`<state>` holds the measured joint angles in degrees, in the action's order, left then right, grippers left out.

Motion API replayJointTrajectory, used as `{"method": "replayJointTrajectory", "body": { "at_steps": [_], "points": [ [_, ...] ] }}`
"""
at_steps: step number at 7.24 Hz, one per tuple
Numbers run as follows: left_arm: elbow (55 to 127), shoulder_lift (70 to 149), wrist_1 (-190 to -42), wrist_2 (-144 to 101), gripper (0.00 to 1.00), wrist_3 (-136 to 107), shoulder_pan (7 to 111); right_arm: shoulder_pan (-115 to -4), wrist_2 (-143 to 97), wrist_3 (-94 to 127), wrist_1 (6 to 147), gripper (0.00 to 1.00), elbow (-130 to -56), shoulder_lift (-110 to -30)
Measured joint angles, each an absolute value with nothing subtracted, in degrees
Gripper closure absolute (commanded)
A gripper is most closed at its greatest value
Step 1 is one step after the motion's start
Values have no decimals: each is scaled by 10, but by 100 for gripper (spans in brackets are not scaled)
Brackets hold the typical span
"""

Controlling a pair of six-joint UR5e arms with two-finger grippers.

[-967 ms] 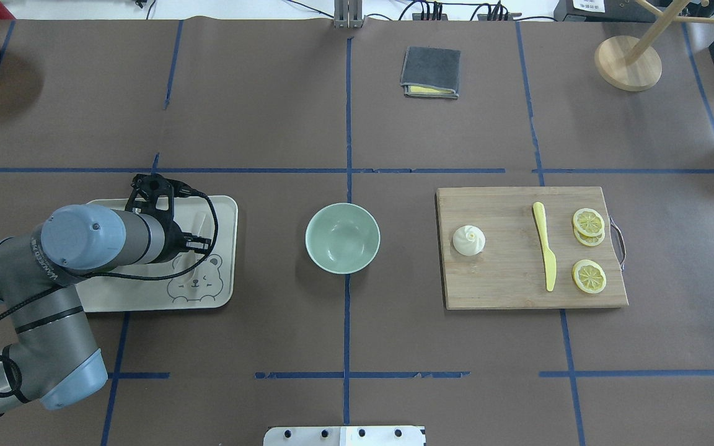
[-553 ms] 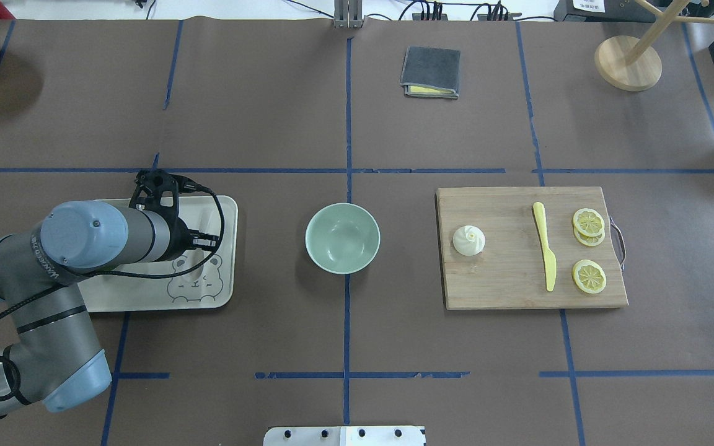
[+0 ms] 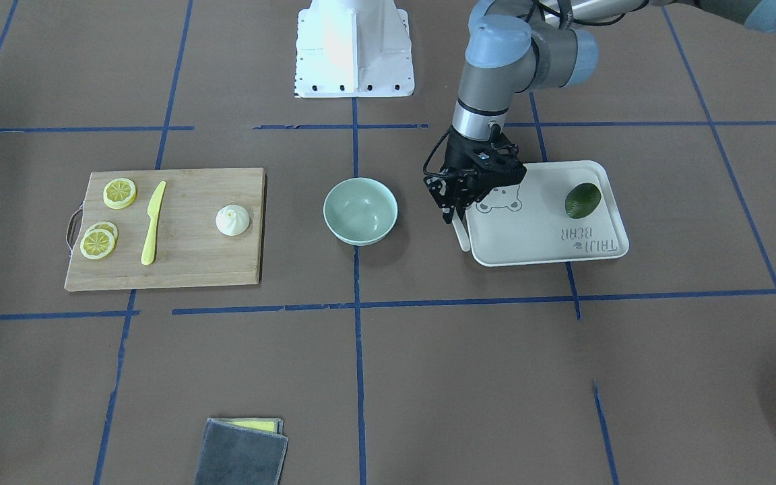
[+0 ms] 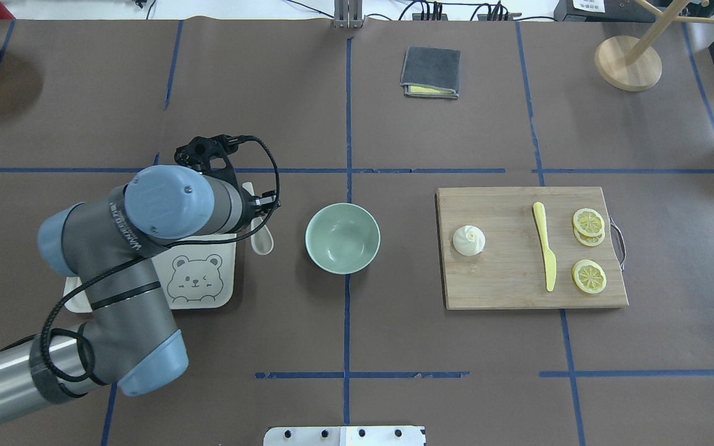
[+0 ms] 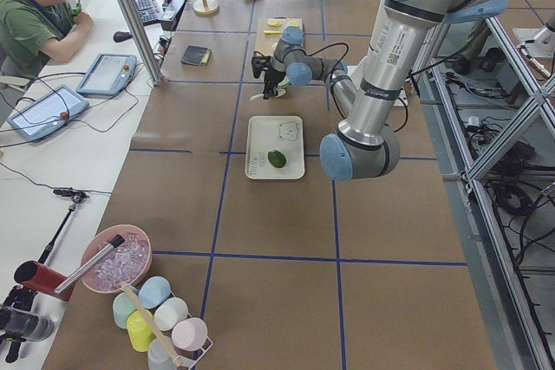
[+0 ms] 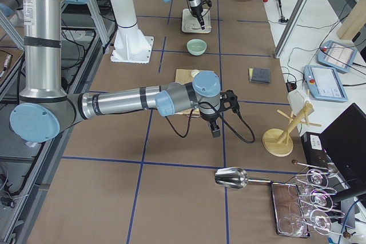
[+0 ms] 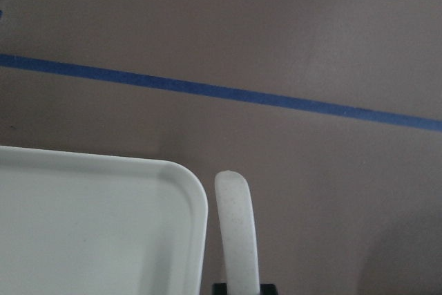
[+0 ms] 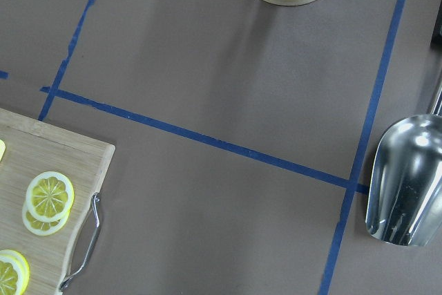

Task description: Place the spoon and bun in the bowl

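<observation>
My left gripper (image 4: 256,214) is shut on the off-white spoon (image 4: 262,238) and holds it above the table, just past the tray's right edge and left of the mint-green bowl (image 4: 343,238). In the front-facing view the gripper (image 3: 455,217) has the spoon (image 3: 461,237) hanging below it, beside the bowl (image 3: 360,210). The left wrist view shows the spoon's handle (image 7: 238,233) next to the tray's corner (image 7: 103,226). The white bun (image 4: 469,240) sits on the wooden cutting board (image 4: 506,285). My right gripper (image 6: 214,130) hovers beyond the board's right end; I cannot tell whether it is open.
The bear tray (image 4: 227,248) holds a green avocado (image 3: 583,200). A yellow knife (image 4: 546,248) and lemon slices (image 4: 589,275) lie on the board. A grey cloth (image 4: 431,72), a wooden stand (image 4: 628,62) and a metal scoop (image 8: 407,184) lie at the far side and right.
My left arm has swung to the right. The spoon has come off the tray and now hangs in the gripper beside the bowl.
</observation>
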<state>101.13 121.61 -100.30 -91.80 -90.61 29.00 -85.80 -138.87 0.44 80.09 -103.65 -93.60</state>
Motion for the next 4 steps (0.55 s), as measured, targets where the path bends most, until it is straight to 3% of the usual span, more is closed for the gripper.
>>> {"method": "replayJointTrajectory", "body": {
  "at_steps": [1, 2, 4],
  "points": [
    [982, 1262, -989, -914, 100, -960, 281, -858, -1389, 4, 801, 0, -1037, -936],
    [951, 1301, -983, -908, 74, -994, 271, -858, -1389, 4, 801, 0, -1037, -936],
    [922, 1333, -981, -892, 0, -1004, 252, -858, -1389, 4, 801, 0, -1037, -936]
  ]
}}
